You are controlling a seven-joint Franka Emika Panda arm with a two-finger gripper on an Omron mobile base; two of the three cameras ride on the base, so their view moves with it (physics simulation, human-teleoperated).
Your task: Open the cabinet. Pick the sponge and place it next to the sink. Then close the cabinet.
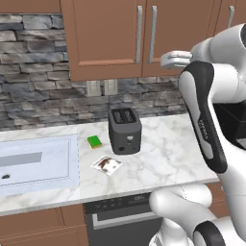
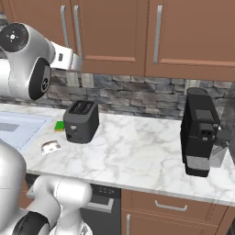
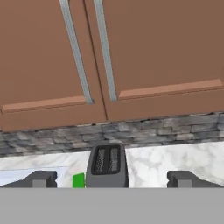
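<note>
The white arm's two-finger gripper (image 3: pixel 111 179), fingers spread apart and empty, faces the closed wide brown wooden wall cabinet (image 3: pixel 109 57). Its two vertical silver bar handles (image 3: pixel 105 50) stand ahead and above the fingertips, near the door seam.

1. Backsplash wall (image 1: pixel 33 86): rough grey stacked stone, with a pale double outlet plate (image 1: pixel 102 87) set in it.
2. Bench (image 2: pixel 137 151): white marble with grey veining.
3. Base cabinets (image 2: pixel 174 209): brown wood, silver bar pulls.
4. Dishwasher front (image 1: pixel 122 218): dark, beneath the bench edge.
5. Black coffee machine (image 2: pixel 199 133) at the bench's right.
6. Light: even, soft shadows.
</note>
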